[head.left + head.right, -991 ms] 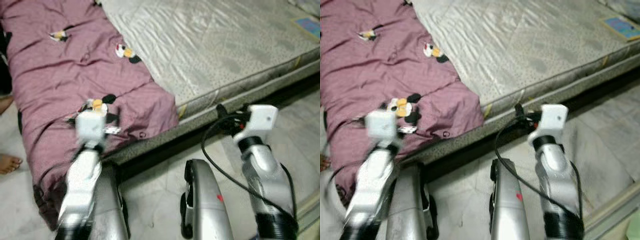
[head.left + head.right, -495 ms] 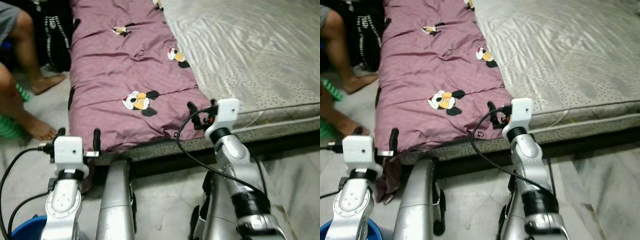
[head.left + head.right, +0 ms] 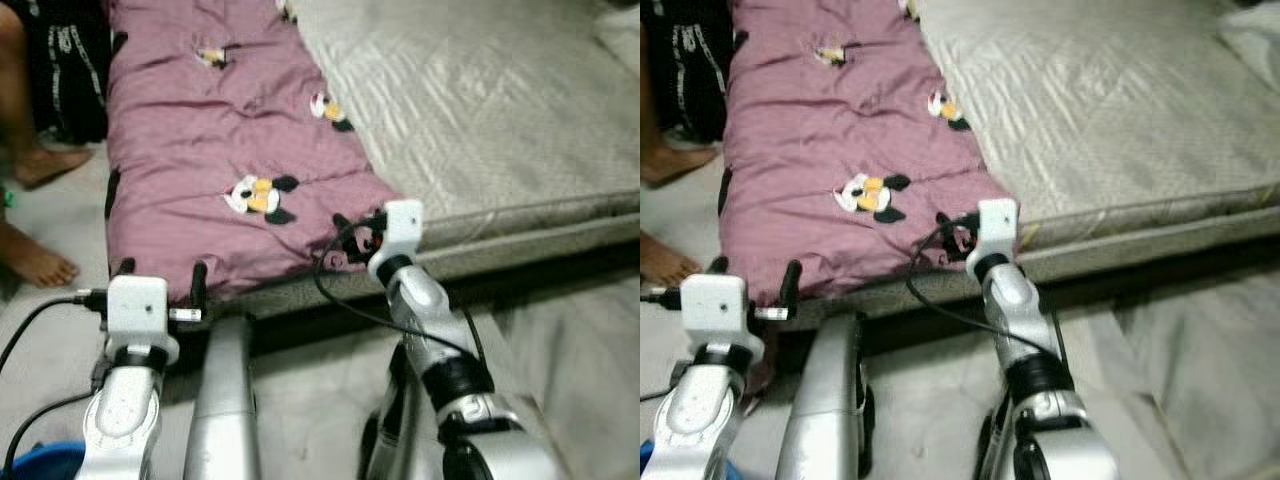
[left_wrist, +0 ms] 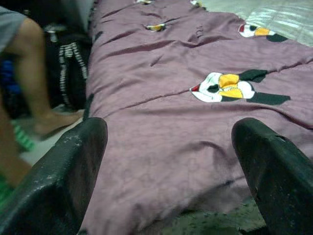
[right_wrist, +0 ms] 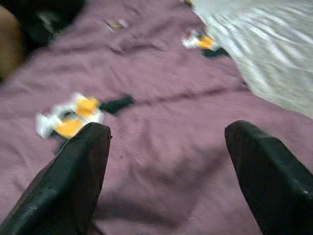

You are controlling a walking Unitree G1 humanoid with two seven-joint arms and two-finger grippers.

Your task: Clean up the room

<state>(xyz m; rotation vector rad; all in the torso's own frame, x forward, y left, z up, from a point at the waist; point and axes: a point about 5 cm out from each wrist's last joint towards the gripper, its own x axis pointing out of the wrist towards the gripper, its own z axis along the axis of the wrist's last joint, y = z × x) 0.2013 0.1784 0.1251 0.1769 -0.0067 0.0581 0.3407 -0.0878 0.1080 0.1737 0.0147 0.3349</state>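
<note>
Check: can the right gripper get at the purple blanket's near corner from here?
Probably yes. The right gripper, fingers open, sits right at the purple blanket corner on the mattress edge, with nothing between them.

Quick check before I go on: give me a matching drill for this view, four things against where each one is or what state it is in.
Things:
1. purple blanket
2. left gripper
3. right gripper
4. bare mattress

Places or states:
A. open, at the blanket's near right corner
B. uncovered, on the robot's right side of the bed
C. open, at the blanket's near left corner
D. spread along the bed's left side, near end hanging over the edge

Pairs: 1-D, 2-C, 3-A, 4-B
</note>
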